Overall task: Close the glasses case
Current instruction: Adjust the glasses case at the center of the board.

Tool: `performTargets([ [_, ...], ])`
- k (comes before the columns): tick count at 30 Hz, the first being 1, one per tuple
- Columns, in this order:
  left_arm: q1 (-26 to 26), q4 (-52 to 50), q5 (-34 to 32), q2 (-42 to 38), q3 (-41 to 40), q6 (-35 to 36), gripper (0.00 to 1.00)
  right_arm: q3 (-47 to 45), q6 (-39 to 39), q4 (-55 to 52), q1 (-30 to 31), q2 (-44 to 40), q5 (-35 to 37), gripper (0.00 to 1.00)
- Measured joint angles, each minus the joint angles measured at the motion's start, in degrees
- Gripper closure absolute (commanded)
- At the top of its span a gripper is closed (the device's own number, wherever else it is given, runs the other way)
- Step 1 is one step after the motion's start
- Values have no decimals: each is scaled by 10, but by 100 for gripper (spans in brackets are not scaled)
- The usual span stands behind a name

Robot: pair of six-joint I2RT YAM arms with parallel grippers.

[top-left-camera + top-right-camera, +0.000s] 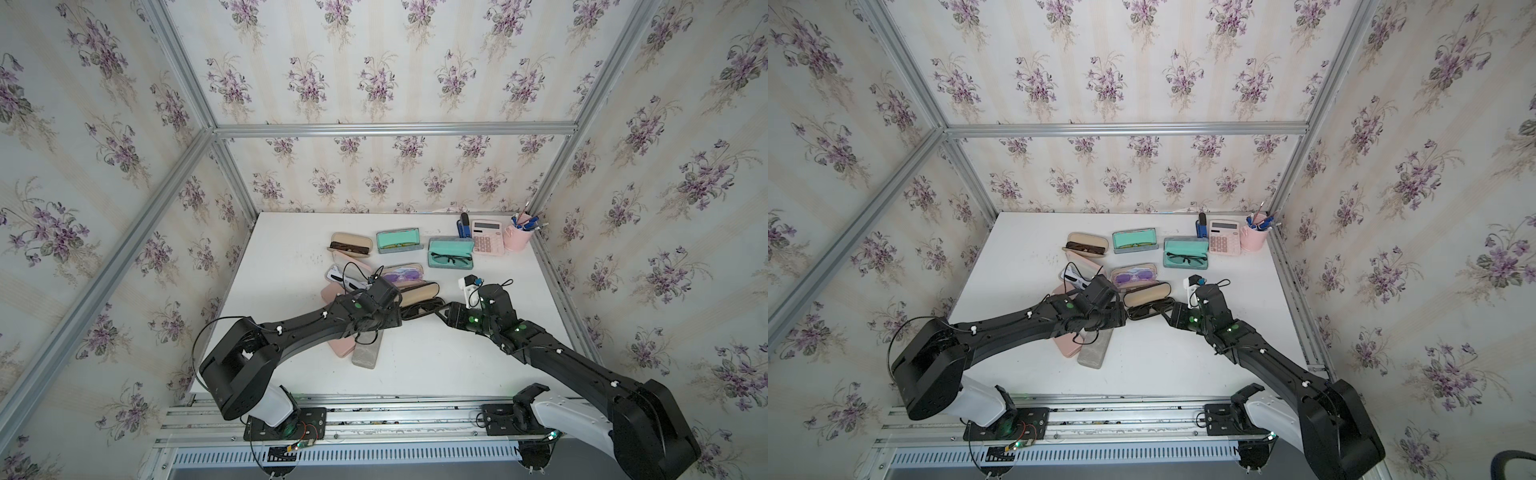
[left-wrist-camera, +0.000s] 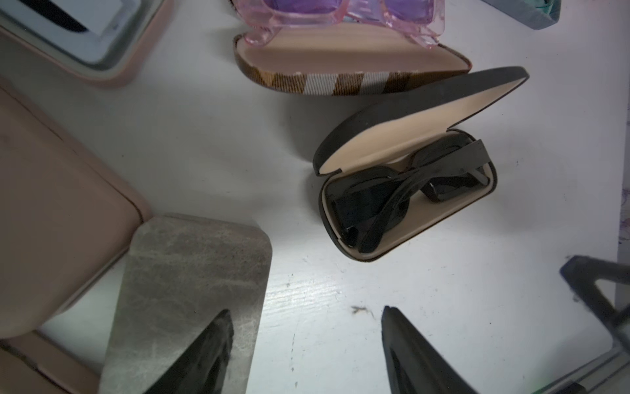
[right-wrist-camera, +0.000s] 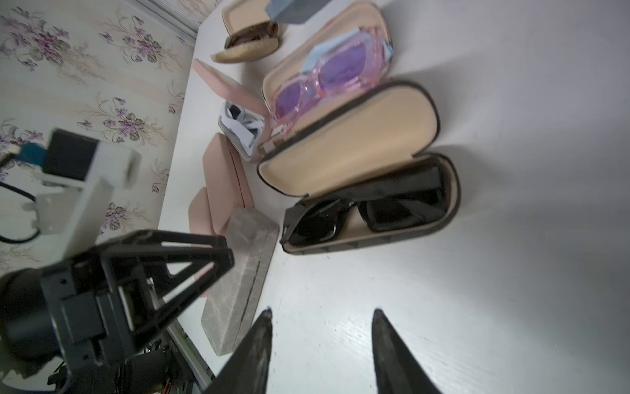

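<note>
On the bench [image 2: 443,307], open black glasses case [image 2: 409,136] part-hidden by left arm [image 1: 311,328] in both top views; left fingers [image 2: 204,358], right fingers [image 3: 255,354] spread, empty.

Sunglasses [image 2: 402,198] in case [image 2: 409,102]; calculator [image 1: 487,237] well behind, to right.
</note>
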Motion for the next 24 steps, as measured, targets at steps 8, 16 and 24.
performTargets([
  [8, -33, 106, 39, -5, -61, -134, 28, 162, -109, -35, -71, 159, -20, 46],
  [16, -52, 229, 28, 61, -100, -266, 33, 263, -207, -31, -97, 302, -85, 45],
  [24, -57, 248, -24, 41, -110, -312, 34, 256, -239, -13, -107, 313, -128, 45],
])
